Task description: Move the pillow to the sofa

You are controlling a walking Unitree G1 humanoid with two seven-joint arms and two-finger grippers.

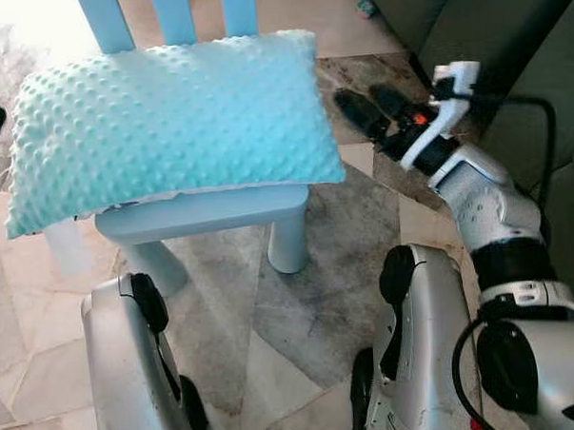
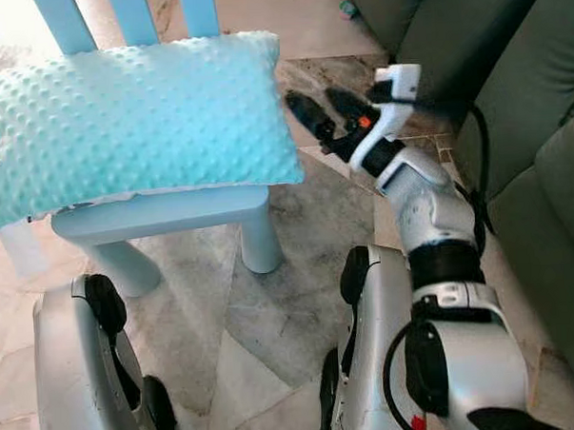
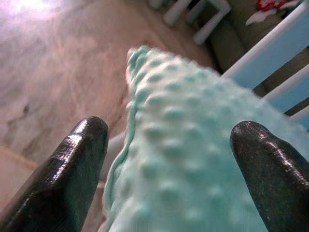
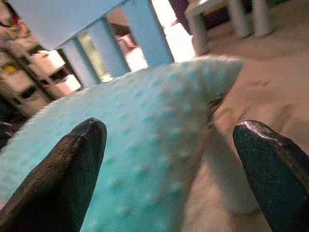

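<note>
One dimpled, pale aqua pillow (image 1: 169, 125) lies on a blue chair (image 1: 206, 214); both end effectors gape, right end effector (image 1: 363, 107) beside it.

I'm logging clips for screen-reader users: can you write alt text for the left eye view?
A mint dotted pillow lies across a small blue chair on a tiled floor. The right hand hovers open beside the pillow's right end, with a green sofa behind it.

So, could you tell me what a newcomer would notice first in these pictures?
A big dotted turquoise pillow lies across a small light-blue chair. The right gripper reaches toward its right end, fingers open; the dark green sofa stands to the right.
</note>
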